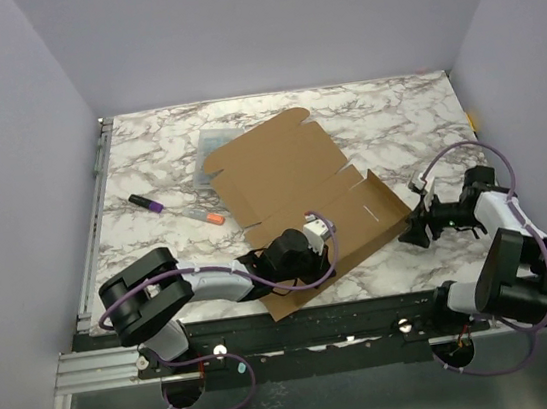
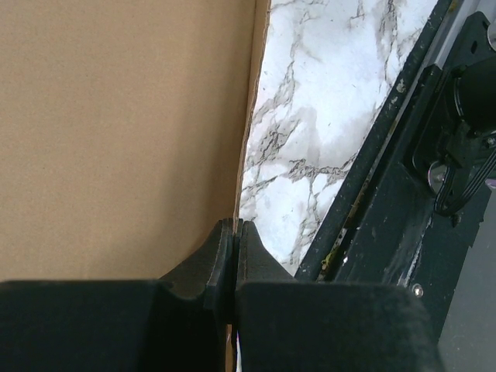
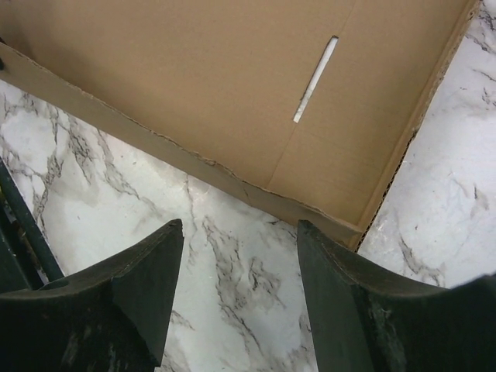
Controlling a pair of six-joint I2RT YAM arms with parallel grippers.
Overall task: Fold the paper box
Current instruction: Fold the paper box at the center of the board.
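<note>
The paper box (image 1: pixel 290 177) is a brown cardboard sheet with flaps and slits, lying partly unfolded across the middle of the marble table. My left gripper (image 1: pixel 267 271) is at the sheet's near flap. In the left wrist view its fingers (image 2: pixel 234 225) are pressed together on the cardboard's edge (image 2: pixel 249 147), which runs up from between them. My right gripper (image 1: pixel 413 229) is just beside the sheet's right corner. In the right wrist view it (image 3: pixel 240 229) stands open over bare marble. A low raised cardboard wall (image 3: pixel 232 174) and a slit (image 3: pixel 314 81) lie just ahead of it.
A purple marker (image 1: pixel 145 202) and an orange-tipped pen (image 1: pixel 201 216) lie left of the sheet. A small clear plastic case (image 1: pixel 213 142) sits partly under its far corner. The black rail (image 2: pixel 372 163) at the table's near edge runs close to the left gripper.
</note>
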